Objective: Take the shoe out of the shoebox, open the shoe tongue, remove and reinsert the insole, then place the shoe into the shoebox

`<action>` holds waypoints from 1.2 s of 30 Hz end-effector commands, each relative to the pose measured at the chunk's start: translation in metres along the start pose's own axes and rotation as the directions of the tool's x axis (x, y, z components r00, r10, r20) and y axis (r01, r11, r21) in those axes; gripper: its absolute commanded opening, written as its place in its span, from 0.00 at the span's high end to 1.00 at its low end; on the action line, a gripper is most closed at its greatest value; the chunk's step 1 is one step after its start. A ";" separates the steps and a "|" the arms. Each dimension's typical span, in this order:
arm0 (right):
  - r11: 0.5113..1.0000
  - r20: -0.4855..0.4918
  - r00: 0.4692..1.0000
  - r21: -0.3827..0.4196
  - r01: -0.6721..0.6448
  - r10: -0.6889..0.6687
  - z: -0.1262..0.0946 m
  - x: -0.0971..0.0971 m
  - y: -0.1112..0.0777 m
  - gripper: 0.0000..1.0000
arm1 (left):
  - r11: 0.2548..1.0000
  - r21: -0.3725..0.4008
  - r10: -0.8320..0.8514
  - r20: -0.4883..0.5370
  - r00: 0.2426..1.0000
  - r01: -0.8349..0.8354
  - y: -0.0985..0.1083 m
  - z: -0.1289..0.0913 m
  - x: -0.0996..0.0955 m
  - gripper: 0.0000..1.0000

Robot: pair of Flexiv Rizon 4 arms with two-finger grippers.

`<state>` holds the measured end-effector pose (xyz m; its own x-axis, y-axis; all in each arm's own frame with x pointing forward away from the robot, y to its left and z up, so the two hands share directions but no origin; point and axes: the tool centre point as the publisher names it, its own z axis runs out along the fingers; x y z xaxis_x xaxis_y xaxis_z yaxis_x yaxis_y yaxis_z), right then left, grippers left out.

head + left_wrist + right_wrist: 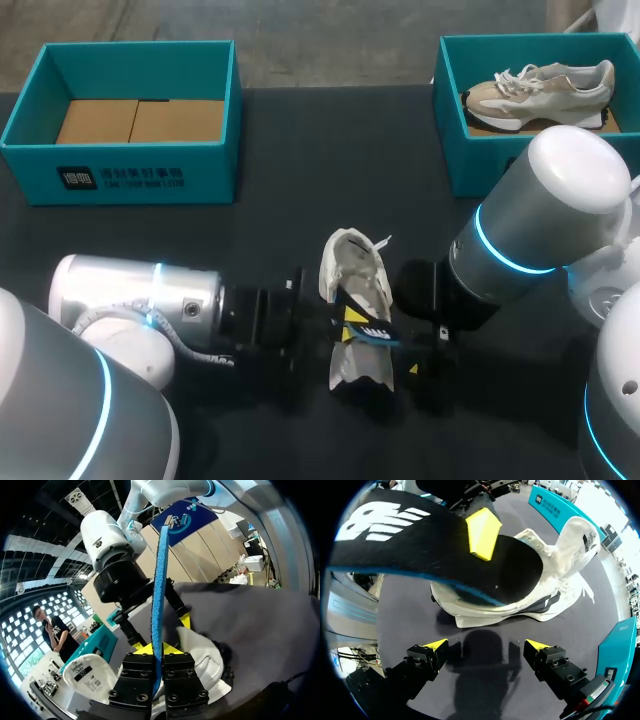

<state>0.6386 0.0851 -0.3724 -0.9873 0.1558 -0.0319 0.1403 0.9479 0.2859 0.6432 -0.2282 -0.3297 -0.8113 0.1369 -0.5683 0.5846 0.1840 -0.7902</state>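
A white shoe [350, 265] lies on the dark table between my two arms, its tongue [580, 537] folded open. Its insole [372, 333], black on top and blue underneath, is outside the shoe and just above it. My left gripper [347, 326] is shut on that insole, which stands on edge between the fingers in the left wrist view [159, 595]. From the right wrist, the insole [420, 545] hangs over the shoe [545, 585]. My right gripper [486, 647] is open and holds nothing, on the right side of the shoe; it also shows in the head view [428, 355].
A teal shoebox [120, 170] with only brown cardboard inside stands at the back left. Another teal shoebox [450, 120] at the back right holds a beige sneaker [540, 90]. Dark table lies between the two boxes.
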 end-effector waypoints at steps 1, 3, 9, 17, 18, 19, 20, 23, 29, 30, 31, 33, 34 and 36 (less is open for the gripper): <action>1.000 0.001 1.000 -0.001 0.000 0.000 0.002 0.001 0.000 0.00 | 1.000 -0.003 -0.004 0.010 1.000 0.004 0.007 0.004 0.001 1.00; 1.000 0.001 1.000 -0.001 0.000 0.000 0.002 0.001 0.000 0.00 | 1.000 -0.007 -0.010 0.012 1.000 0.010 0.010 0.005 0.000 1.00; 1.000 0.001 1.000 -0.001 0.000 0.000 0.002 0.001 0.000 0.00 | 1.000 -0.018 -0.019 0.015 1.000 0.020 0.016 0.007 -0.002 1.00; 1.000 0.001 1.000 -0.001 0.000 0.000 0.002 0.001 0.000 0.00 | 1.000 -0.024 -0.002 0.005 1.000 0.002 0.008 0.007 -0.001 1.00; 1.000 0.001 1.000 -0.001 0.000 0.000 0.002 0.001 0.000 0.00 | 1.000 -0.024 0.001 0.005 1.000 -0.001 0.007 0.007 -0.001 1.00; 1.000 0.001 1.000 -0.001 0.000 0.000 0.002 0.001 0.000 0.00 | 1.000 -0.023 0.003 0.004 1.000 -0.003 0.006 0.007 0.000 0.91; 1.000 0.001 1.000 -0.001 0.000 0.000 0.002 0.001 0.000 0.00 | 1.000 -0.023 0.005 0.003 1.000 -0.004 0.005 0.007 0.000 0.85; 1.000 0.001 1.000 -0.001 0.000 0.000 0.002 0.001 0.000 0.00 | 1.000 -0.019 0.008 0.001 1.000 -0.008 0.002 0.007 0.001 0.79; 1.000 0.001 1.000 -0.001 0.000 0.000 0.002 0.001 0.000 0.00 | 1.000 -0.005 0.026 -0.005 1.000 -0.026 -0.006 0.008 0.004 0.73; 1.000 0.001 1.000 -0.001 0.000 0.000 0.002 0.001 0.000 0.00 | 0.999 -0.002 0.034 -0.005 0.999 -0.034 -0.008 0.008 0.004 0.73; 1.000 0.001 1.000 -0.001 0.000 0.000 0.002 0.001 0.000 0.00 | 0.999 -0.003 0.046 -0.006 0.999 -0.046 -0.010 0.008 0.004 0.73; 1.000 0.001 1.000 -0.001 0.000 0.000 0.002 0.001 0.000 0.00 | 0.998 0.004 0.057 -0.006 0.998 -0.057 -0.014 0.009 0.005 0.73; 1.000 0.001 1.000 -0.001 0.000 0.000 0.002 0.001 0.000 0.00 | 0.998 0.010 0.064 -0.004 0.998 -0.064 -0.015 0.009 0.005 0.72; 1.000 0.001 1.000 -0.001 0.000 0.000 0.002 0.001 0.000 0.00 | 0.997 0.013 0.075 -0.002 0.997 -0.075 -0.018 0.009 0.005 0.75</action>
<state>0.6386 0.0851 -0.3724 -0.9873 0.1557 -0.0319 0.1403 0.9479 0.2859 0.6331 -0.2410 -0.3222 -0.7675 0.1562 -0.6217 0.6408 0.1595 -0.7510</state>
